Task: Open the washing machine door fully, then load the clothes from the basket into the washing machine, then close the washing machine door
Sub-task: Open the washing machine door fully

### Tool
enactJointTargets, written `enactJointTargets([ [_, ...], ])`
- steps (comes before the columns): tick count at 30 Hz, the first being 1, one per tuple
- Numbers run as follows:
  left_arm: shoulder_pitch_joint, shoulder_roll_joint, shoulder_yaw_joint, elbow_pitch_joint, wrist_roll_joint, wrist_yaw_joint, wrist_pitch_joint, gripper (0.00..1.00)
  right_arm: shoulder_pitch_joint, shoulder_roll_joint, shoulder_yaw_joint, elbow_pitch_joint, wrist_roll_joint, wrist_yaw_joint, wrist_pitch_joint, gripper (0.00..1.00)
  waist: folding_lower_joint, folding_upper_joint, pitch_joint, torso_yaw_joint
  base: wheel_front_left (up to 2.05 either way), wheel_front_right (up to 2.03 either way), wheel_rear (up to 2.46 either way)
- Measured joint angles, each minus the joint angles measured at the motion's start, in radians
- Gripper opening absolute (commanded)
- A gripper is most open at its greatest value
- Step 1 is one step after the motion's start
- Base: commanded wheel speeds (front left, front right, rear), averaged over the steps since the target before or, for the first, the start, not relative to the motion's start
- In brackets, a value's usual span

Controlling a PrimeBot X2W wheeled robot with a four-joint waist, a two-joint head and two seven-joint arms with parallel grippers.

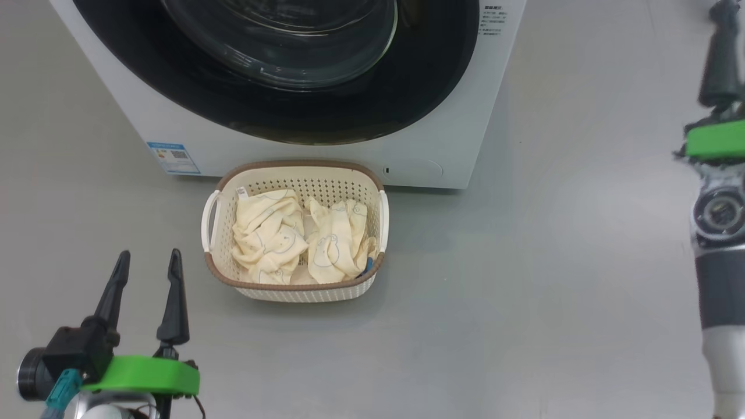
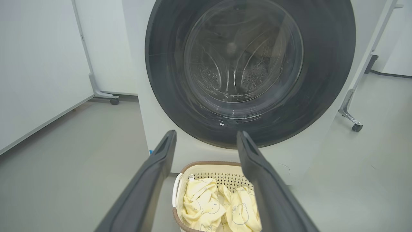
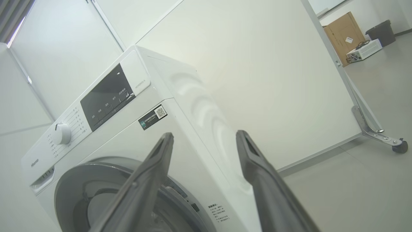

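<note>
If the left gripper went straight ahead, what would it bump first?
The left gripper would probably meet the washing machine door, low on its black rim, passing above the basket; depth unclear.

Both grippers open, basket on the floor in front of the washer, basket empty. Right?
Not quite. The basket isn't empty: the head view shows the clothes lying in it. The rest holds: the left gripper and the right gripper are both open, and the basket stands on the floor in front of the washing machine.
</note>
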Motion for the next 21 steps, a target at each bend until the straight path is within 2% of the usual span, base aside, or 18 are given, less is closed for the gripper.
enactJointTargets([
  [4,-0.020,-0.008,0.000,-0.005,0.008,-0.001,0.000,1.00,-0.106,0.016,-0.111,0.062,0.182,0.000,0.019,1.00,0.0000,0.0000,0.007,0.015,0.00,0.00,0.00],
  [5,-0.024,-0.009,-0.001,-0.005,0.010,-0.001,0.000,1.00,-0.130,0.020,-0.140,0.081,0.225,0.000,0.028,0.92,0.0000,0.0000,0.010,0.019,0.00,0.00,0.00],
  [6,-0.029,-0.011,-0.002,-0.005,0.012,-0.001,-0.002,1.00,-0.152,0.023,-0.167,0.103,0.261,0.000,0.037,0.59,0.0000,0.0000,0.012,0.023,0.00,0.00,0.00],
  [7,-0.033,-0.013,-0.002,-0.005,0.013,-0.003,-0.003,1.00,-0.174,0.026,-0.196,0.125,0.294,0.000,0.042,0.50,0.0000,0.0000,0.014,0.028,0.00,0.00,0.00],
  [8,-0.036,-0.014,-0.002,-0.005,0.013,-0.010,-0.003,1.00,-0.196,0.027,-0.219,0.149,0.326,0.000,0.058,0.04,0.0000,0.0000,0.017,0.032,0.00,0.00,0.00],
  [9,-0.042,-0.018,-0.004,-0.005,0.013,-0.010,-0.003,1.00,-0.240,0.027,-0.261,0.202,0.382,0.000,0.087,0.00,0.0000,0.0000,0.024,0.040,0.00,0.00,0.00],
  [13,-0.060,-0.024,-0.015,-0.004,0.014,-0.016,-0.003,1.00,-0.328,0.030,-0.334,0.313,0.473,0.000,0.148,0.00,0.0000,0.0000,0.043,0.060,0.00,0.00,0.00],
  [21,-0.123,-0.040,-0.032,-0.005,0.022,-0.019,-0.007,1.00,-0.504,0.027,-0.391,0.512,0.544,-0.001,0.272,0.00,0.0000,0.0000,0.107,0.105,0.00,0.00,0.00],
])
